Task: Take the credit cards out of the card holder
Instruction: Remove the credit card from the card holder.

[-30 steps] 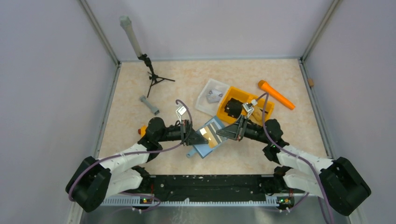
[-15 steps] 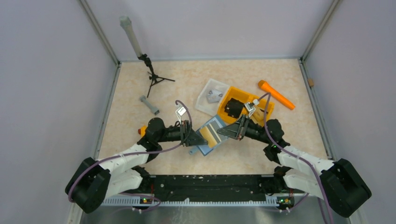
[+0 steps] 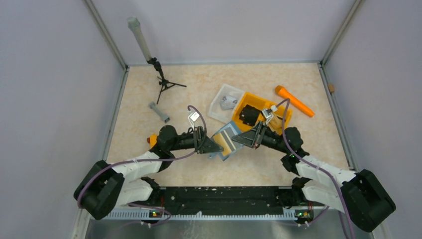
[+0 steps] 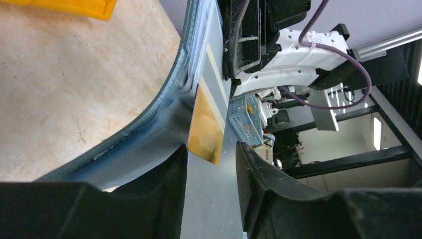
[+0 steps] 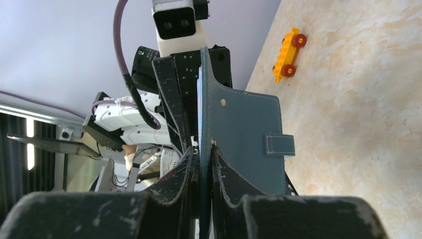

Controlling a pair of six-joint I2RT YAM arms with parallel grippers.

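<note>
Left gripper [image 3: 217, 147] is sitting with jaws apart either side of the gold card [image 4: 205, 127], not pinching it. The card is poking out of the card holder [image 3: 228, 139], which is being held up off the table between the two arms. Right gripper [image 5: 201, 164] is clamping the holder's edge. The holder looks light and floppy and is bending. The card looks stiff, thin and slick, so I'd be pinching its exposed end on the flat faces. Behind: clear tray [image 3: 217, 107] is holding a small grey item [image 3: 228, 102], orange bin [image 3: 278, 110] a black part [image 3: 248, 115].
</note>
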